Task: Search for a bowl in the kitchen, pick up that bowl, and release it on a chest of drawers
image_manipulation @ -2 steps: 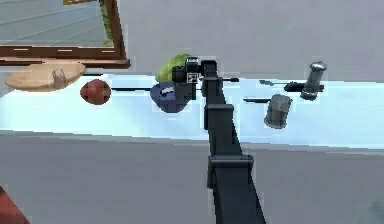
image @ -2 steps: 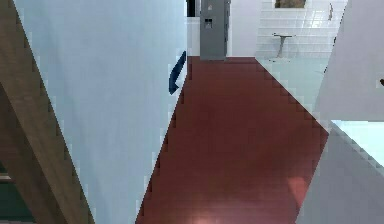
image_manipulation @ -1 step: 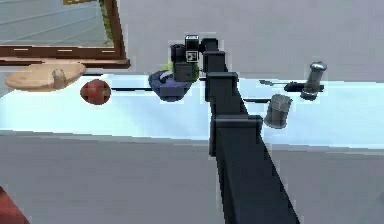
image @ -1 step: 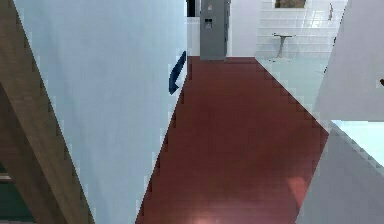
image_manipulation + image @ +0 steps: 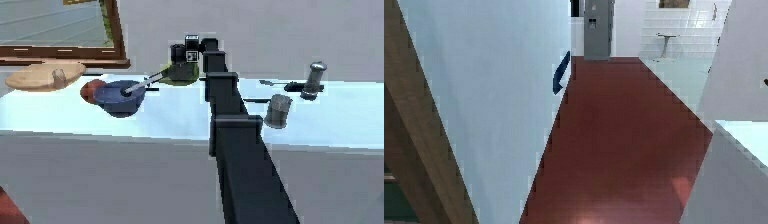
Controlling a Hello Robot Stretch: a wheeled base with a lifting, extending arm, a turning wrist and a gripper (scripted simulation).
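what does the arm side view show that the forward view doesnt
Arm side view: the arm, its fingers near a dark blue bowl, a tan loaf-like thing and two metal canisters on a white counter. Forward view: a red-brown floor running to a grey tall unit and a tiled wall. Shared: probably the white counter, at the forward view's right edge.

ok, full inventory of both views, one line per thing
counter: one, white, across the arm side view
bowl: one, dark blue, on the counter left of the arm
loaf-like thing: one, tan, counter's left end
canister: two, grey metal, counter right of the arm
window frame: one, brown wood, behind the counter
floor: dark red, forward view
tall unit: one, grey, corridor's far end
arm: one, dark, from the bottom edge
gripper: one, dark, at the bowl; cannot tell whether it holds anything
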